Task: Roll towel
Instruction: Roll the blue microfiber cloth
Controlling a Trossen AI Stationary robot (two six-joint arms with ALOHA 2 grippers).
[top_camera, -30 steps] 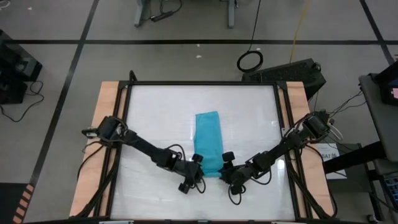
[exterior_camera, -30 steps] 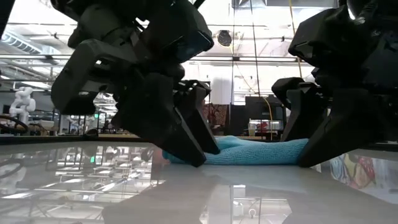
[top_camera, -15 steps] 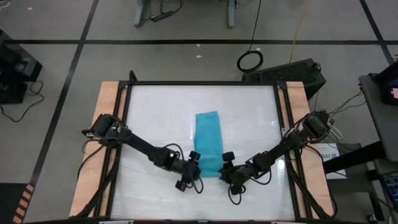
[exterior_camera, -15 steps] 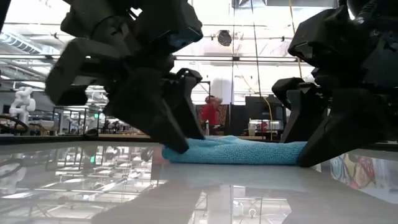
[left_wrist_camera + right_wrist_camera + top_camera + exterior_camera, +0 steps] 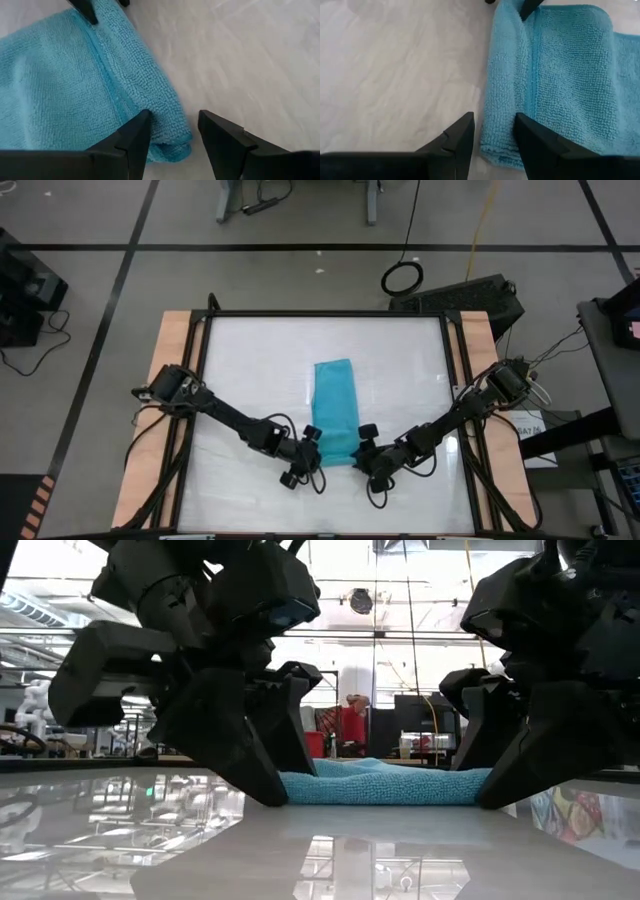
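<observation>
The towel (image 5: 335, 409), folded into a long narrow strip, lies at the centre of the white bench (image 5: 250, 360) in the high view, running from mid-frame toward the lower edge. The left hand (image 5: 309, 442) sits at the strip's lower left corner, fingers parted narrowly, astride the folded edge. The right hand (image 5: 364, 440) sits at the lower right corner, fingers likewise narrowly parted over the edge. In the low view both hands rest down at bench level, flanking the towel's end.

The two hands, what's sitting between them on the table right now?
The towel's near end lies between the left hand and right hand, clearest in the low view; each hand sits at one corner of it.
</observation>
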